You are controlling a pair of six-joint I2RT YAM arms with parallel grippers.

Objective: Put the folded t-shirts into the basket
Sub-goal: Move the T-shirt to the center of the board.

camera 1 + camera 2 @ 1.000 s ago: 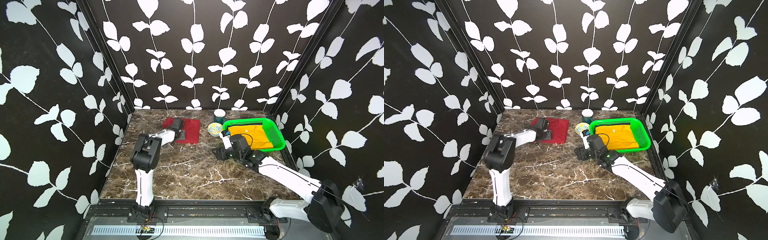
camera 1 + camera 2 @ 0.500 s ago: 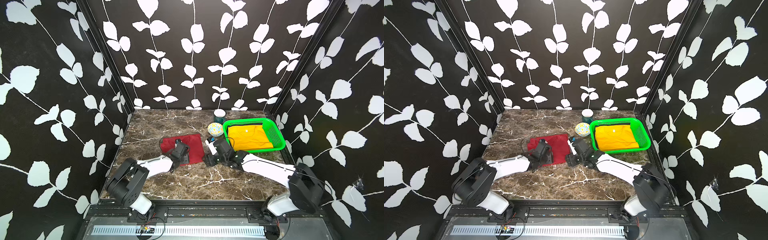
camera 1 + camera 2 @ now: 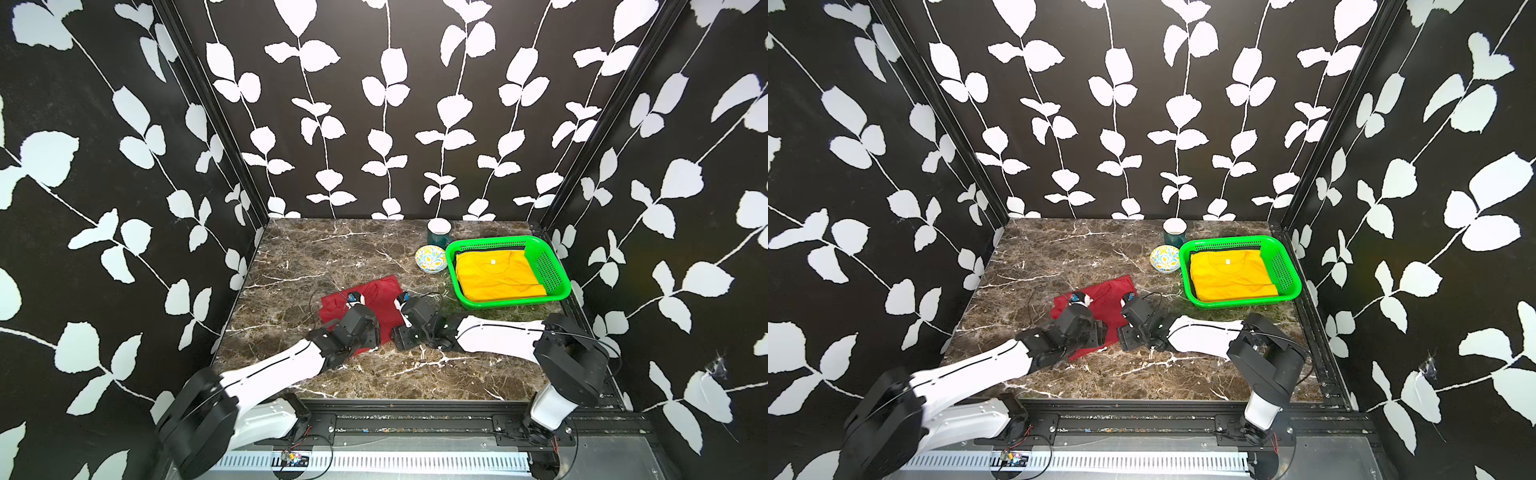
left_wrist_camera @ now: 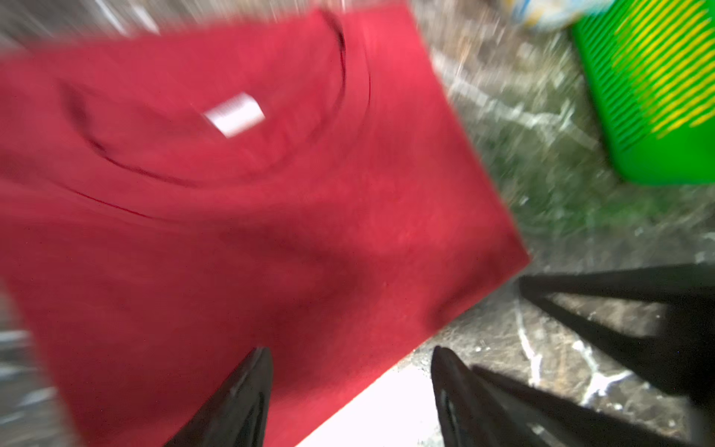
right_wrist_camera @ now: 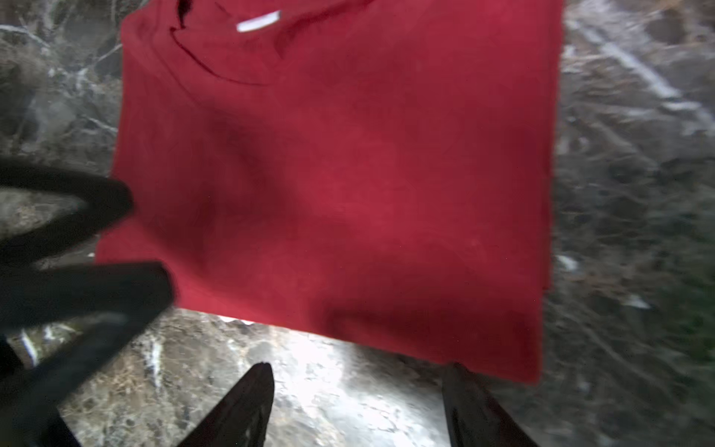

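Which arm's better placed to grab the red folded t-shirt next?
Left, probably: left pincer open astride the near edge of the red folded cloth t-shirt; right pincer open over brown marble tabletop beside its corner.

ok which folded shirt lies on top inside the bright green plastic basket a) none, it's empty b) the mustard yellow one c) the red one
b: the mustard yellow folded t-shirt fills the bright green perforated plastic basket in both top views, while the red folded t-shirt lies out on the brown marble tabletop.
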